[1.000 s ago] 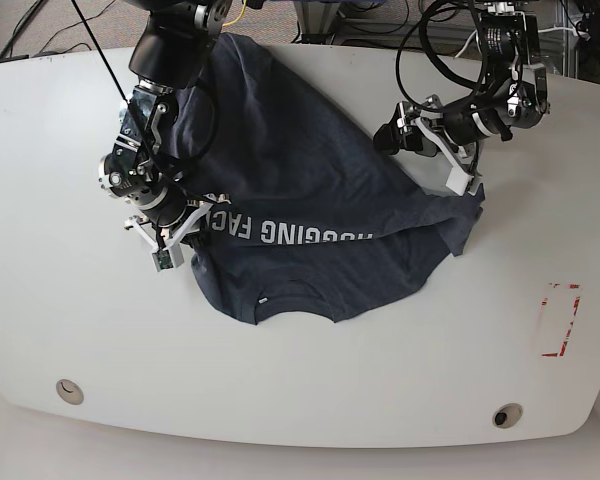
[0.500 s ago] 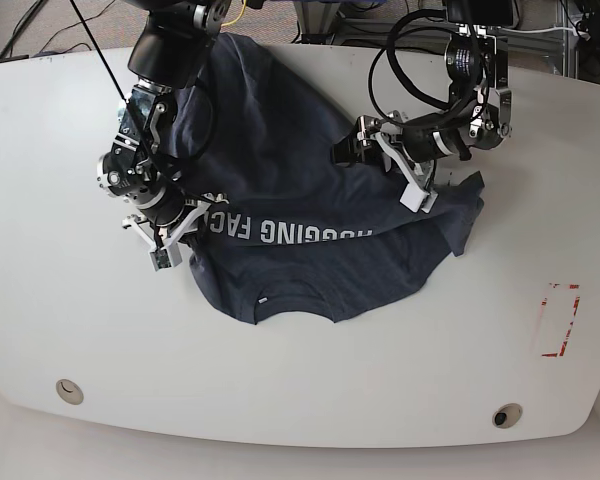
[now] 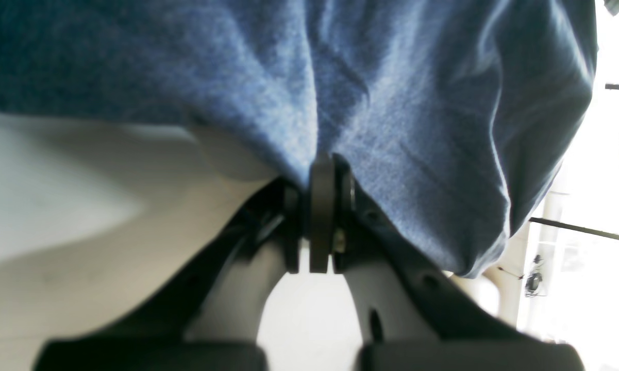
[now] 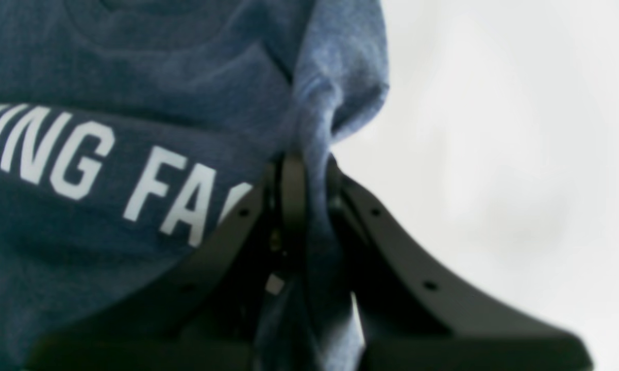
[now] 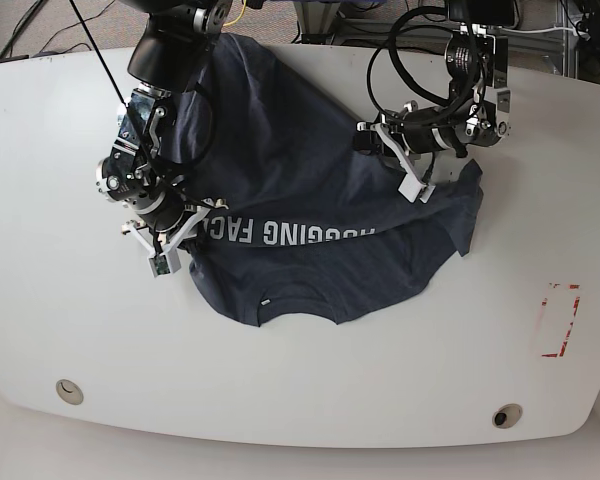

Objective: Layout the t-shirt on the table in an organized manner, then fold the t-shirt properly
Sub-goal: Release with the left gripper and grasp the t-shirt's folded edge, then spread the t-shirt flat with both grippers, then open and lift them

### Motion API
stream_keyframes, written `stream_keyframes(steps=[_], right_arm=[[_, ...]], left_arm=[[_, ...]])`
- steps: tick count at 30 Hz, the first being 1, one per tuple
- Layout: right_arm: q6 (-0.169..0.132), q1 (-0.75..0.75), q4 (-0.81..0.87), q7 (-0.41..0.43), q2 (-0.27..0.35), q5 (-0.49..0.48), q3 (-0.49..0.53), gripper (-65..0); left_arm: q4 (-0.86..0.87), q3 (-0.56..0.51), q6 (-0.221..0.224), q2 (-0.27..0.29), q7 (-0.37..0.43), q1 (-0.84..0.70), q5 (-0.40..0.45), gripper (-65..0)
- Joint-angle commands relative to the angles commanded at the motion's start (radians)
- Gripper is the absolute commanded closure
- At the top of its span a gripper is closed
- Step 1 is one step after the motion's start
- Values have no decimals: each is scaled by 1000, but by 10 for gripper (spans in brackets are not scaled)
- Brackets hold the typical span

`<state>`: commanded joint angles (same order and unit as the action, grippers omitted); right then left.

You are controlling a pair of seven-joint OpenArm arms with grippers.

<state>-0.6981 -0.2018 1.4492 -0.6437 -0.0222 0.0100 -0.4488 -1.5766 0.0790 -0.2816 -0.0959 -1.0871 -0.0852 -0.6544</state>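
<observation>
left gripper [image 3: 319,206] clamping t-shirt, right gripper [image 4: 304,190] clamping t-shirt [image 5: 310,200]

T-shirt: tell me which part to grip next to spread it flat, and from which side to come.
Probably the free sleeve corner of the t-shirt beside the left gripper: come from the bare table on that side. The edge there lies exposed and single-layered. The right gripper already pinches the opposite edge.
</observation>
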Motion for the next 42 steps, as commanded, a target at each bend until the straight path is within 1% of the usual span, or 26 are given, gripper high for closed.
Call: stream_keyframes(steps=[2,5,8,13,17,21,24,26,29,30,31,32,33,37,39,40,42], right_arm=[[5,-6,0,0,14,-6,0,-21],[51,-12,-2,2,23,-8,0,-21],[73,-11,3,0,32,-8,0,-21],[74,20,15,-6,34,-8,-17,-21],[74,74,61,-37,29,-8,-84,-22],[74,129,91,-69,29,-8,-123,-25],[68,183,137,-92,28,-8,-141,-29],[67,222,167,-98,28,-8,-143,-46],[67,276,215,-98,5,-9,-141,-133],[67,296,235,-98,-12,-8,-141,-185],[67,307,256,-98,-21,-8,-143,-236],[67,311,265,-98,-26,-8,-143,-260],[67,325,292,-98,-38,-8,-143,-330],[71,338,359,-98,-55,-6,-144,-501],[71,338,390,-98,-58,-6,-144,-558],[71,338,413,-98,-58,-6,-144,-575],[71,333,448,-98,-60,-6,-144,-577]], left_arm=[[25,15,0,-15,-3,32,15,0],[81,18,-2,-57,-3,109,20,0],[146,6,-3,-97,-3,190,15,0],[186,-58,-3,-157,-5,302,14,0],[190,-107,-5,-204,-14,365,14,0],[190,-149,-5,-239,-14,402,14,0],[190,-176,-6,-261,-14,416,14,0],[189,-189,-21,-267,-14,417,14,0],[189,-199,-83,-270,-14,417,14,0],[189,-199,-115,-270,-15,416,15,0],[190,-199,-137,-270,-20,413,17,0],[190,-199,-147,-270,-20,413,17,0],[192,-199,-172,-270,-20,408,17,0],[190,-199,-222,-264,-20,396,17,0],[189,-199,-238,-262,-20,374,15,0],[187,-199,-245,-259,-20,364,14,0],[187,-199,-259,-244,-20,351,14,0]])
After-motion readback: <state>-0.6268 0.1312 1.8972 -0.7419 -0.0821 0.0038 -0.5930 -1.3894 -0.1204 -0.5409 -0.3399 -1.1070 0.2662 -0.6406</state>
